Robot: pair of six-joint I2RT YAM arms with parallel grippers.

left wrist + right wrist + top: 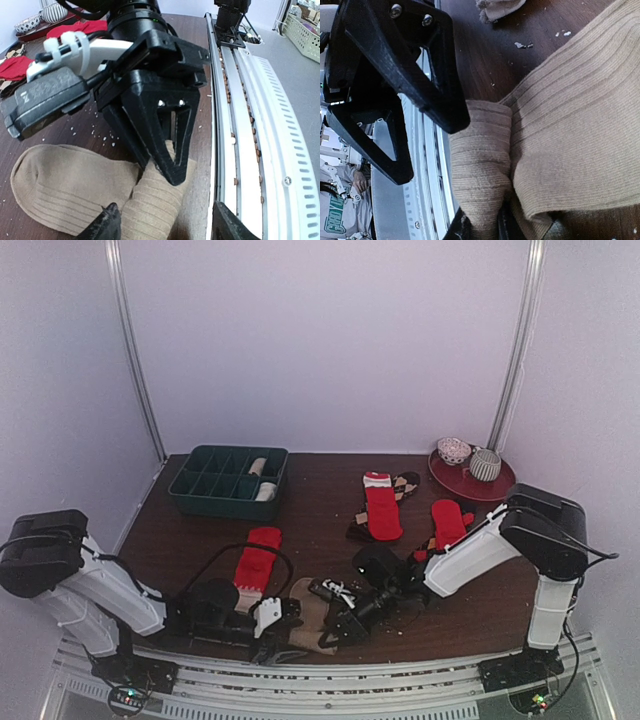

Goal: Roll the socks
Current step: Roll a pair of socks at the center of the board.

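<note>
Right claw (482, 223) pinches tan sock (565, 120); left claw (167, 222) open.

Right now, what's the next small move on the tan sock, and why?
Probably roll on: the right gripper, shut on the tan sock at its folded end, should turn that fold over toward the flat part. The left gripper stands open over the sock, gripping nothing, and most of it lies unrolled.

red socks (382, 508) 3 | tray (225, 508) 1 | bowls (453, 450) 2 | plate (470, 487) 1 | arms (470, 555) 2
</note>
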